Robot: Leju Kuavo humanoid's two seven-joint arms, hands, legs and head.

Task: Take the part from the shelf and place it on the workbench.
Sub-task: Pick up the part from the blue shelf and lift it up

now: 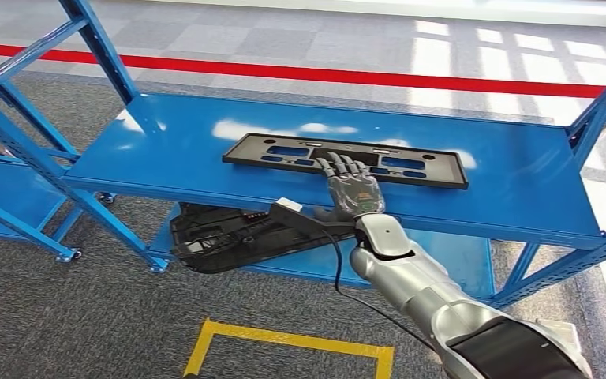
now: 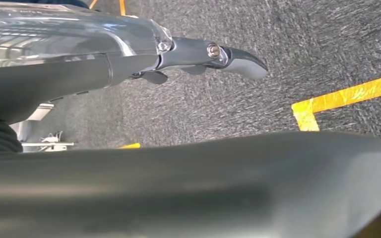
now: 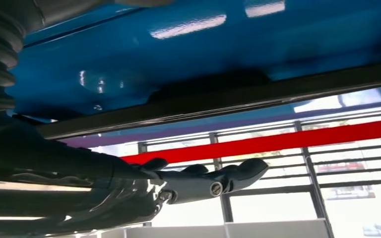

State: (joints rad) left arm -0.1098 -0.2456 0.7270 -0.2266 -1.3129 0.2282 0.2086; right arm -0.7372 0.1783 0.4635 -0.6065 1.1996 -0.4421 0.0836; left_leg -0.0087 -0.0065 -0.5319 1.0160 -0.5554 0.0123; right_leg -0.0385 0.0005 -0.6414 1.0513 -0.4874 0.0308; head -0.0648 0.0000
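A long flat black part [image 1: 442, 168] with cut-outs lies on the blue shelf [image 1: 166, 146]. My right hand [image 1: 351, 188] reaches over the part's near edge at its middle, fingers spread and fingertips held above its top. In the right wrist view the part's edge [image 3: 238, 99] runs as a dark bar along the blue shelf [image 3: 178, 49]; the right hand's thumb [image 3: 213, 182] stands straight out, apart from that edge, holding nothing. My left hand [image 2: 228, 58] hangs over grey carpet with fingers extended and nothing in them.
A second black part [image 1: 229, 237] lies on the lower shelf, partly under the upper one. Blue uprights [image 1: 99, 47] stand at the shelf's left and right ends. Yellow floor tape [image 1: 284, 339] marks a box near me; a red line [image 1: 363, 77] runs behind the shelf.
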